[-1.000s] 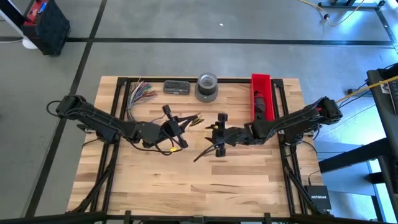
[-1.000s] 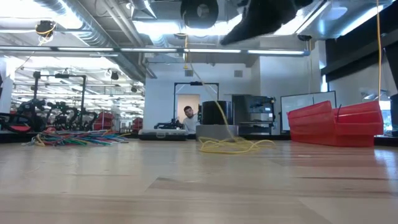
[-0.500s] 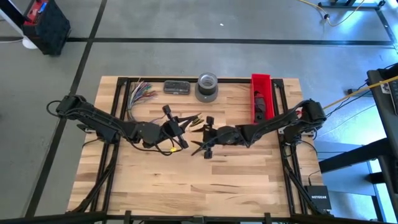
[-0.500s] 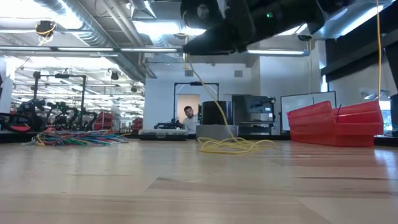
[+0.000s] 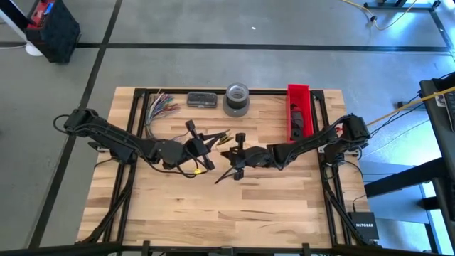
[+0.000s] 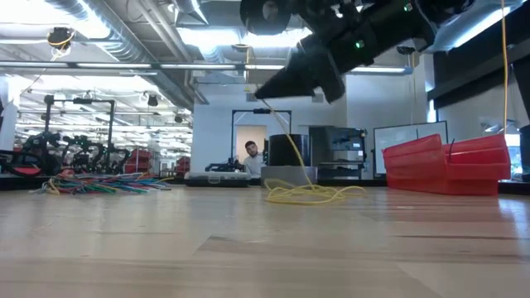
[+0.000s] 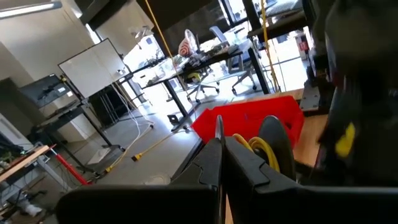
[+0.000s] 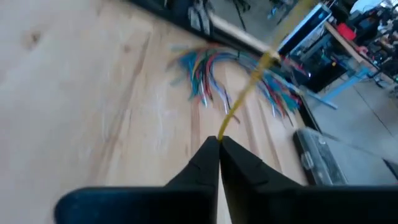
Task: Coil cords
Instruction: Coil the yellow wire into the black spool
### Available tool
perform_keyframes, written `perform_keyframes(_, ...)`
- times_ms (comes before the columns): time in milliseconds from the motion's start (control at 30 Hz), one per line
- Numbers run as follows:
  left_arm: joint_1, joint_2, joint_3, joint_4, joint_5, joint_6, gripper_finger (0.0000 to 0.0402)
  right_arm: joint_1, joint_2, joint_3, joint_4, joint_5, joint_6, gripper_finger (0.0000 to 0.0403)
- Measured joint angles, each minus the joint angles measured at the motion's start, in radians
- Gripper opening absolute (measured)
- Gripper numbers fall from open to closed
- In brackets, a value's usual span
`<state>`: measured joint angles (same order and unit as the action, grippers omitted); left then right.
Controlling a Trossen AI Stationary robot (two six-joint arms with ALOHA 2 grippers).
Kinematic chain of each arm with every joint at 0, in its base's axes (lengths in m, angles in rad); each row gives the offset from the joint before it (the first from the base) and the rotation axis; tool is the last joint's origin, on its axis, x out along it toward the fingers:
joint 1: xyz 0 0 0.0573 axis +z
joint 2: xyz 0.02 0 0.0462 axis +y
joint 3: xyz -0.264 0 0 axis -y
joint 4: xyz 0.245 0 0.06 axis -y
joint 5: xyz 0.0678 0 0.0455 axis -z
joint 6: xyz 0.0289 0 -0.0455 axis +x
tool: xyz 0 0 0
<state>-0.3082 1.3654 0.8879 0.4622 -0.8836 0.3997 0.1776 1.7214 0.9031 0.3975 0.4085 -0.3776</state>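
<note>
- From overhead, both arms meet over the middle of the wooden tabletop (image 5: 178,206). The right gripper (image 5: 226,171) sits just right of centre, the left gripper (image 5: 213,139) just left of it and slightly higher in the frame.
- A thin yellow cord (image 5: 223,139) lies near the centre between the two grippers. I cannot tell from up here how either set of jaws stands.
- Along the top edge of the tabletop, from left to right, are a fan of coloured wires (image 5: 161,105), a flat dark case (image 5: 202,99), a grey tape roll (image 5: 237,99) and a red bin (image 5: 299,114).
- At table height, the yellow cord (image 6: 313,194) lies in a loose heap at mid-frame, with one strand rising to the dark arm above it. The coloured wires (image 6: 99,184) are at the left, the red bin (image 6: 447,165) at the right, and a person (image 6: 251,157) sits far behind.
- In the left wrist view, the left gripper (image 7: 219,146) has its jaws pressed together, tips touching, with nothing visible between them; the red bin (image 7: 249,124) and a loop of yellow cord (image 7: 264,149) lie beyond.
- In the right wrist view, the right gripper (image 8: 219,142) has its jaws clenched on the yellow cord (image 8: 245,93), which runs up and away from the tips over the coloured wires (image 8: 211,68).
</note>
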Motion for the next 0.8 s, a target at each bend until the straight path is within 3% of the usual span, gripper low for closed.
perform_keyframes(367,-0.049,-0.05,0.0,-0.011,-0.001,0.028,0.0001,-0.063,0.0,0.0,-0.095,-0.014,0.033,0.0011)
perform_keyframes(633,-0.049,-0.05,0.0,-0.092,-0.044,0.027,0.0001,-0.068,-0.031,0.0,-0.19,0.092,0.021,0.0007)
perform_keyframes(800,-0.049,-0.05,0.0,-0.122,-0.076,0.019,0.0001,-0.077,-0.098,0.0,-0.241,0.1,0.03,0.0003)
